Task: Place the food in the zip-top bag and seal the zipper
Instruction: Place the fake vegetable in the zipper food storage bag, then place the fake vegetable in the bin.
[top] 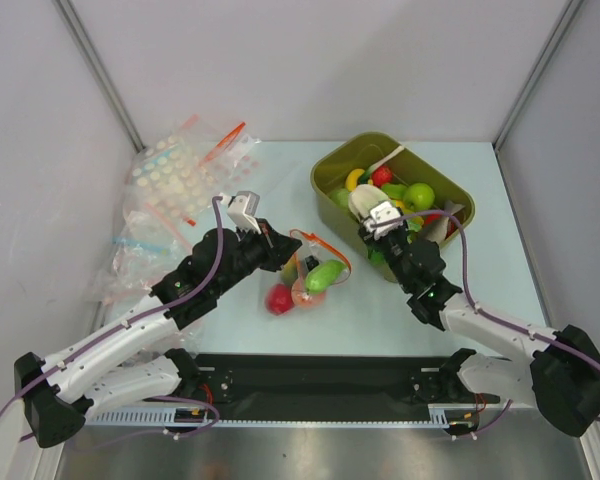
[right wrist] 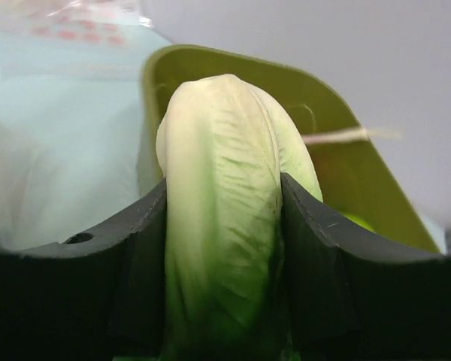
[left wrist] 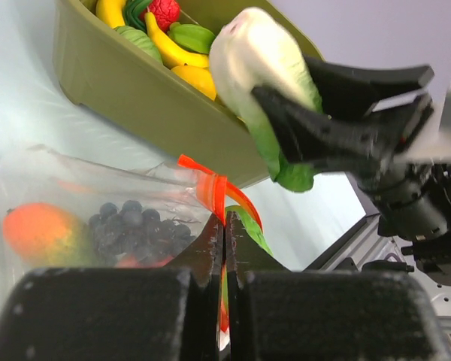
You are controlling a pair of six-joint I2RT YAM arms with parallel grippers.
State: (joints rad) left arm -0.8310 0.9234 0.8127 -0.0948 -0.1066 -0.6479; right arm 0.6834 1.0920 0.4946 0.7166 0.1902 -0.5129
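Observation:
The clear zip-top bag (top: 305, 280) lies at mid-table and holds a green piece (top: 325, 275), a red piece (top: 278, 298) and a peach-orange one (top: 305, 292). My left gripper (top: 280, 250) is shut on its red-orange zipper (top: 328, 246). In the left wrist view the fingertips (left wrist: 225, 226) pinch the zipper (left wrist: 210, 184), and the bag (left wrist: 75, 180) shows an orange fruit (left wrist: 37, 233) and dark grapes (left wrist: 128, 222). My right gripper (top: 372, 215) is shut on a pale green toy cabbage (top: 363, 202) above the tub's near-left rim. The cabbage (right wrist: 225, 210) fills the right gripper (right wrist: 225, 188).
The olive-green tub (top: 325, 170) at the back right holds several more toy fruits. It also shows in the left wrist view (left wrist: 128, 90) and the right wrist view (right wrist: 338, 150). A pile of other clear bags (top: 170, 190) lies at the back left beside the wall.

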